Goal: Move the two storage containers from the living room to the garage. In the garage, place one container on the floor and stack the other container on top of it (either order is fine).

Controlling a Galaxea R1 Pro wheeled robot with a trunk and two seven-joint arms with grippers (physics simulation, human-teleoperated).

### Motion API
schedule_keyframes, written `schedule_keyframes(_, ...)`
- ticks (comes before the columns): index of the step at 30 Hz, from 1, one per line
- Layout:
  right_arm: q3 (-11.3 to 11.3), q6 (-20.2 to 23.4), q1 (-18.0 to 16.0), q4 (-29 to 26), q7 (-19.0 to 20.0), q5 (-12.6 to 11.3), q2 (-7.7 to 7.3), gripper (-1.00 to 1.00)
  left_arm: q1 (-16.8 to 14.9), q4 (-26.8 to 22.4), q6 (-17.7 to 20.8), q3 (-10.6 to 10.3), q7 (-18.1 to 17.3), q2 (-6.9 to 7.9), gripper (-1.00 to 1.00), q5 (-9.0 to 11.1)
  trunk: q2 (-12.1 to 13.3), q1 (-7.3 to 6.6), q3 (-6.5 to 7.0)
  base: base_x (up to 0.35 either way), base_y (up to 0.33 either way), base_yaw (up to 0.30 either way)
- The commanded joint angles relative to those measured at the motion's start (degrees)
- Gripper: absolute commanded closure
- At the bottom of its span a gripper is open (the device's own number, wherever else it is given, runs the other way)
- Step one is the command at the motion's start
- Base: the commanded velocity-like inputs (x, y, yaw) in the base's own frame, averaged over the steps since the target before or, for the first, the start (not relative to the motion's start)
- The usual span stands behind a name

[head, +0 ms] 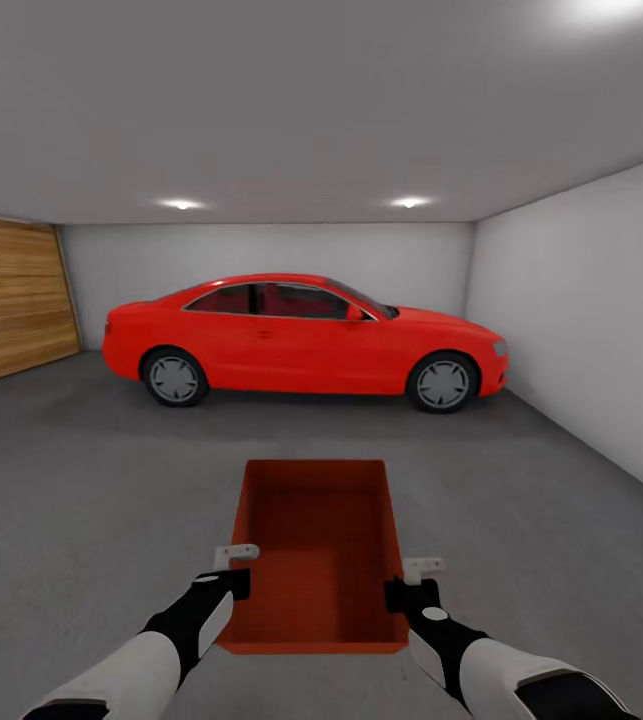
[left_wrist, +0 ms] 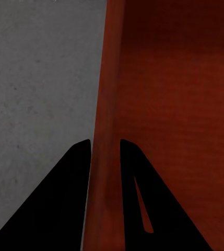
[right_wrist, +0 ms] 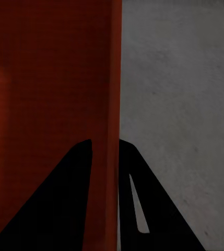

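I am in the garage, holding one orange-red storage container (head: 316, 545) in front of me above the dark grey floor (head: 81, 480). My left gripper (head: 233, 575) is shut on the container's left wall (left_wrist: 105, 130), one finger on each side of it. My right gripper (head: 406, 588) is shut on the right wall (right_wrist: 113, 104) in the same way. The container is open-topped and looks empty inside.
A red car (head: 301, 340) is parked crosswise ahead, near the back wall. A wooden door (head: 11, 310) is on the left and a white wall (head: 591, 330) runs along the right. Bare floor lies between me and the car.
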Motion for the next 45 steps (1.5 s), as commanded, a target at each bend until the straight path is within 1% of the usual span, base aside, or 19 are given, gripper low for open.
schedule_keyframes(1,-1.8,-0.1,0.0,0.1,0.3,0.6,0.04,1.00,-0.1,-0.3,-5.4,1.5,3.9,0.64,1.00,-1.1,-0.1,0.05,-0.10,0.321,0.000,0.000)
schedule_keyframes(45,-1.8,-0.1,0.0,0.1,0.3,0.5,0.05,1.00,-0.1,-0.3,-5.4,1.5,3.9,0.62,1.00,-1.1,-0.1,0.05,-0.10,0.321,0.000,0.000)
